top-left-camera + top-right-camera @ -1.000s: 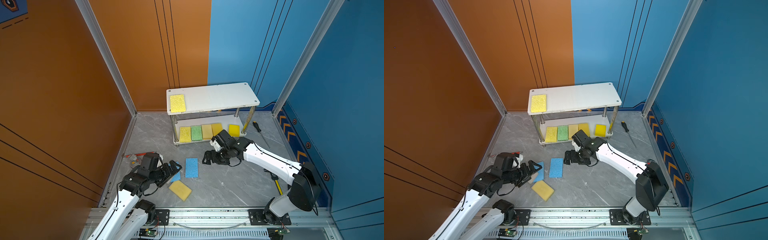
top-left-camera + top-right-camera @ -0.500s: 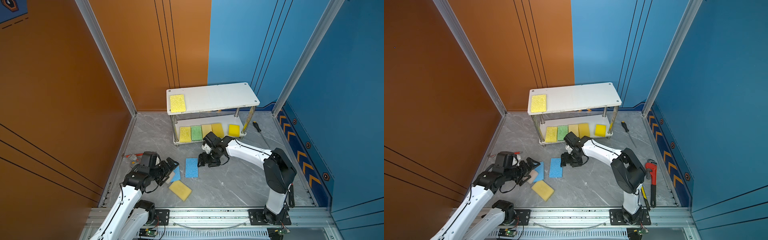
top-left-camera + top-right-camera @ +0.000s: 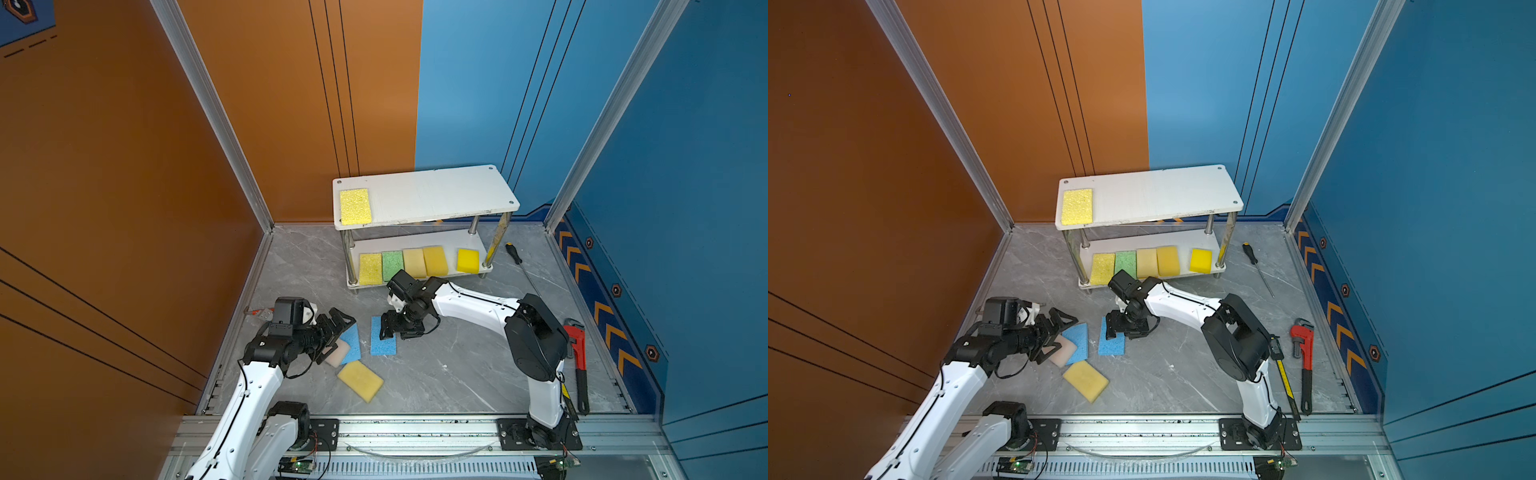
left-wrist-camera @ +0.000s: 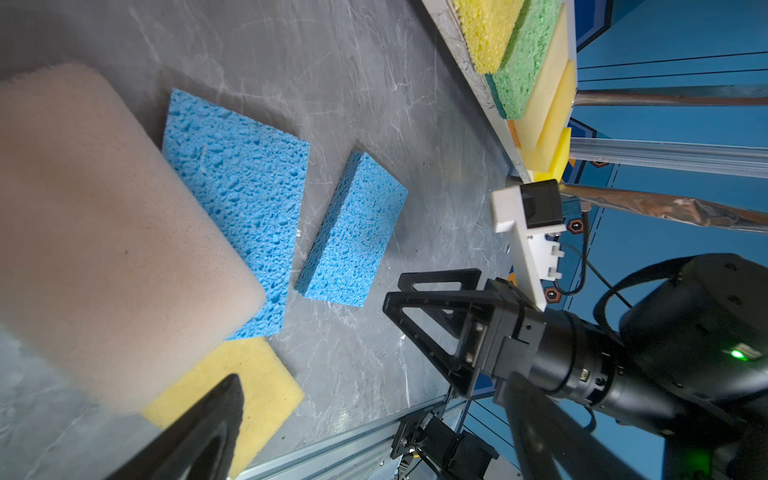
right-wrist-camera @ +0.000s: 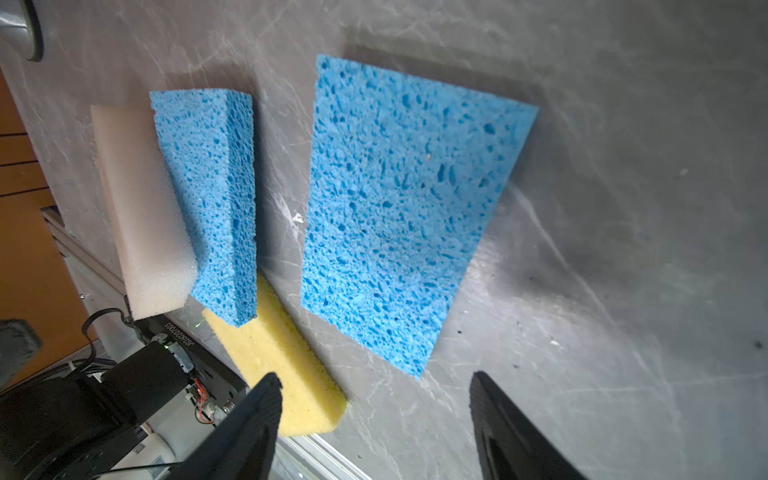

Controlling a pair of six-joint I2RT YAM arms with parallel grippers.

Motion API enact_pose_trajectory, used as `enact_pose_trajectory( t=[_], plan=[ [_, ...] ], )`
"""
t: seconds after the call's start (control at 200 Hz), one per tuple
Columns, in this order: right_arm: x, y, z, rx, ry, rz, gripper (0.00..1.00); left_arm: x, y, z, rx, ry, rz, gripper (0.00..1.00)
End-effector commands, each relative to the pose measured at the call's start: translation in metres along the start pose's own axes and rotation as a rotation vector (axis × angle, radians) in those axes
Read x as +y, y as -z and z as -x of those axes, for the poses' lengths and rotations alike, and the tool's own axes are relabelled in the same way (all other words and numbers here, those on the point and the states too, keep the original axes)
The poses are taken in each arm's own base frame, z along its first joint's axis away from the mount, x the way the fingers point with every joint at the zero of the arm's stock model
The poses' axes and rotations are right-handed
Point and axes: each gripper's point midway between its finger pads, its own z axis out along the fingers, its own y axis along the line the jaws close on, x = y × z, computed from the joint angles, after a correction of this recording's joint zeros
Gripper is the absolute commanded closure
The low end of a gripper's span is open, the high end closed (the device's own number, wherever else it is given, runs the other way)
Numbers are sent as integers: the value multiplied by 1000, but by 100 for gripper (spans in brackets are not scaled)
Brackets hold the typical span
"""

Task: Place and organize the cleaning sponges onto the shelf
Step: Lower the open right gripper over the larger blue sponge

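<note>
The small two-tier shelf with white boards and shiny metal legs (image 3: pixel 436 195) stands at the back of the grey stone floor (image 3: pixel 457 365), as both top views show. One bumpy yellow sponge (image 3: pixel 355 206) lies on the left end of its top board. Five sponges lie in a row on the bottom board: a yellow one (image 3: pixel 370 269), a green one (image 3: pixel 392 265), a pale tan one (image 3: pixel 414 262), a darker yellow one (image 3: pixel 435 260) and, a little apart, a bright yellow one (image 3: pixel 468 260).

Four sponges lie on the floor in front of the shelf. The right gripper (image 3: pixel 391 330) points down over the shelf end of a flat blue sponge (image 3: pixel 384 345). Its two black fingers (image 5: pixel 257 415) stand apart, with a corner of that sponge between them, and they do not squeeze it. Just beside it lies a second blue sponge (image 3: pixel 352 343), which touches a soft whitish-pink sponge (image 3: pixel 337 354). The left gripper (image 3: pixel 334 338) hangs over the pink sponge with its fingers spread wide and holds nothing. A pale yellow sponge (image 3: pixel 360 380) lies near these, closer to the robot.

A red pipe wrench (image 3: pixel 575 353) and a black-handled screwdriver (image 3: pixel 515 255) lie on the right side of the floor.
</note>
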Motion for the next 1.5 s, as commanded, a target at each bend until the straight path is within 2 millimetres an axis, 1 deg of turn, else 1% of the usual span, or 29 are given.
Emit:
enact_pose_trajectory(
  t=[0.0, 0.25, 0.42, 0.771, 0.976, 1.116, 1.356, 1.451, 1.496],
  plan=[
    [1, -6, 3, -25, -15, -36, 27, 2, 2, -10, 36, 8, -43, 2],
    [7, -11, -1, -48, -16, -64, 27, 4, 14, -18, 33, 7, -62, 2],
    [4, -13, -2, -62, -36, -87, 27, 4, 18, -22, 42, 2, -77, 2],
    [4, -12, 0, -96, -71, -110, 22, -5, 26, -20, 26, -20, -98, 2],
    [1, -12, 2, -105, -80, -121, 20, -5, 27, -21, 20, -24, -96, 2],
    [1, -13, 5, -108, -83, -121, 19, -5, 33, -20, -1, -44, -76, 2],
    [1, -17, 9, -110, -79, -127, 22, -1, 35, -22, 1, -45, -58, 2],
    [-4, -21, 10, -108, -85, -139, 25, -1, 35, -22, 4, -43, -57, 2],
    [-4, -22, 10, -107, -84, -141, 28, 0, 35, -22, 4, -41, -56, 2]
  ],
)
